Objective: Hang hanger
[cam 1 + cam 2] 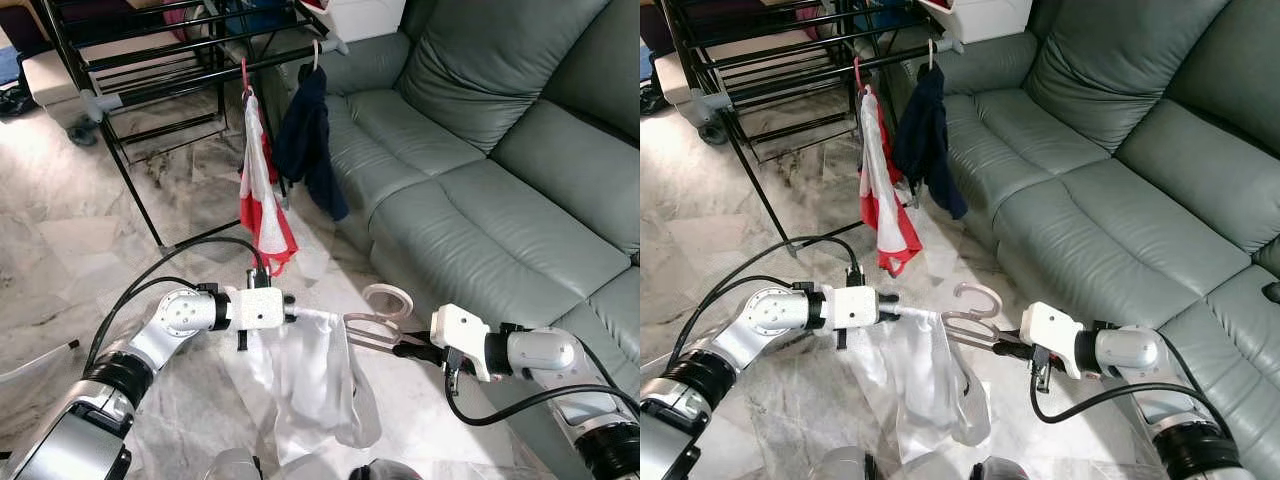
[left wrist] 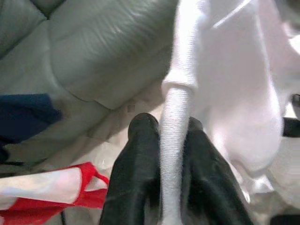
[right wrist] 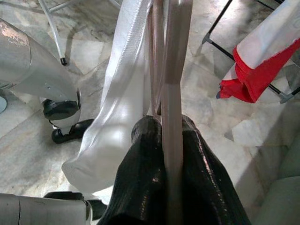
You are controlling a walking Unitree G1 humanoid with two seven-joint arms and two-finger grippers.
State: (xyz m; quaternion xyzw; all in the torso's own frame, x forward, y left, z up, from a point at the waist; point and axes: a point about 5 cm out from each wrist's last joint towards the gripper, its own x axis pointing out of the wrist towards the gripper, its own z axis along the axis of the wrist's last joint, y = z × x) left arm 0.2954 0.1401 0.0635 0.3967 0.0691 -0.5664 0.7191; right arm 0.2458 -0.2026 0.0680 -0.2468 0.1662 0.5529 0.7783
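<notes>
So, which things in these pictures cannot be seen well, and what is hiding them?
- Hanger: its left end is covered by the white garment, eye views.
- Drying rack: its top is cut off by the picture's edge.
- Left gripper: the strap it clamps hides the gap between its fingers, left wrist view.

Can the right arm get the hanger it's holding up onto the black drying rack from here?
Probably not yet. The right end effector grips the pale plastic hanger low down, while the black metal drying rack stands farther ahead, beyond the red and white garment. The left end effector also holds the white cloth.
</notes>
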